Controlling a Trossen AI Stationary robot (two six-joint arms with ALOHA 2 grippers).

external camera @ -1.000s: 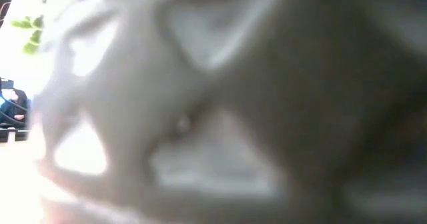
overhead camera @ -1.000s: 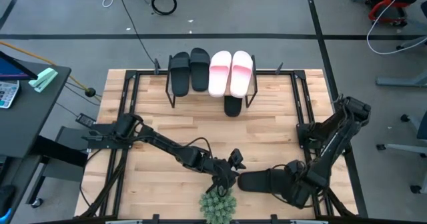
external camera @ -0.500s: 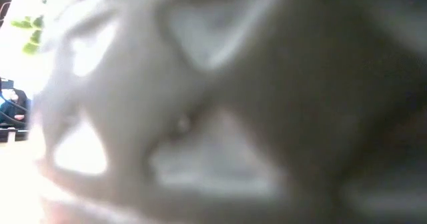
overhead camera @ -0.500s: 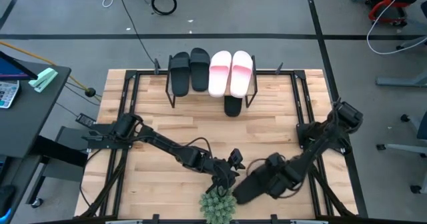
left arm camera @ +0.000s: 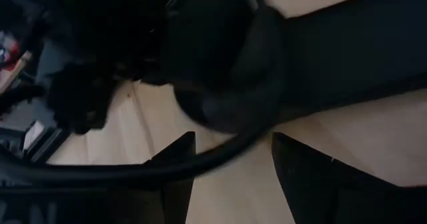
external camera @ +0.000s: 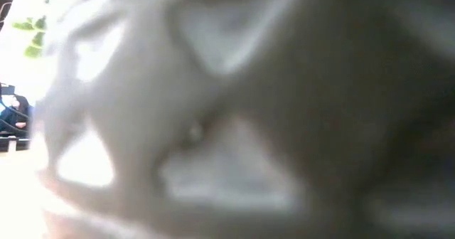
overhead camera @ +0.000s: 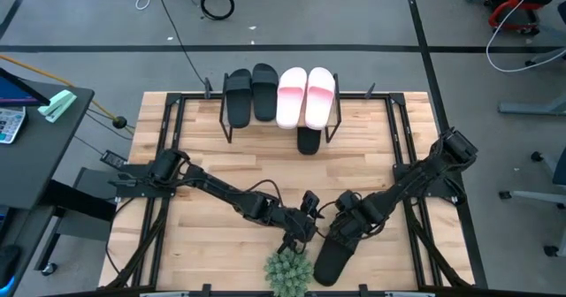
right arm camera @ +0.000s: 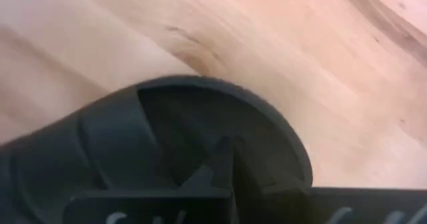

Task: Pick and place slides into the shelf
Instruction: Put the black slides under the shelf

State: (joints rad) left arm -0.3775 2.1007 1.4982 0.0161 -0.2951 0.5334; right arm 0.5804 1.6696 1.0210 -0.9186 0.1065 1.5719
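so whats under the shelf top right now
One black slide pokes out from beneath the shelf, below the pink slides. The plank and the four slides on top cover the rest; more underneath cannot be seen.

my right gripper [overhead camera: 347, 229] swung black slide [overhead camera: 330, 255] leftward across table [overhead camera: 354, 164], toe now beside plant [overhead camera: 290, 269], closer to left gripper [overhead camera: 301, 231].

No text, brand, number or sign can be read in any view. In the right wrist view, pale marks show at the edge of a dark part [right arm camera: 167, 214], but they are cut off and not legible.
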